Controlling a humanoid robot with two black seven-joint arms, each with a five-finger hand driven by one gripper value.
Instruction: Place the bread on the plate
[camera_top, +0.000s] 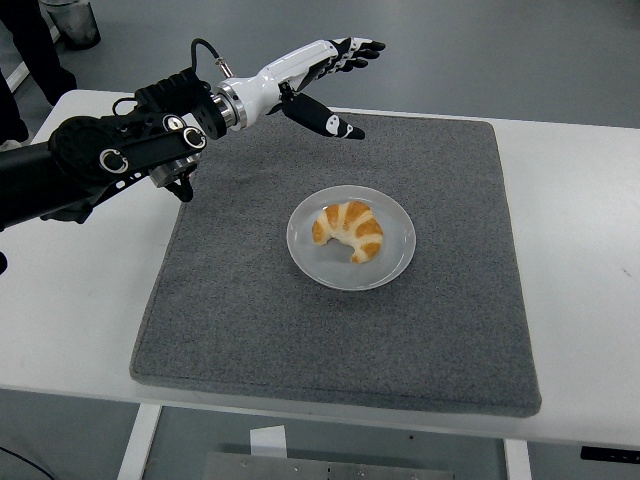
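Bread (349, 230): a croissant lying on the plate, slightly left of its centre, free of any contact with the hand.
Plate (398, 262): round, pale, resting on the grey mat (250, 320) near the mat's middle.
Mat: lies flat on the white counter (585, 250).
Left hand (322, 85): raised above the mat's far left edge, fingers spread apart, thumb angled downward, holding nothing.

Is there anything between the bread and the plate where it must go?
No. The bread already lies on the plate, nothing between them. The left hand is open and raised, apart from both.
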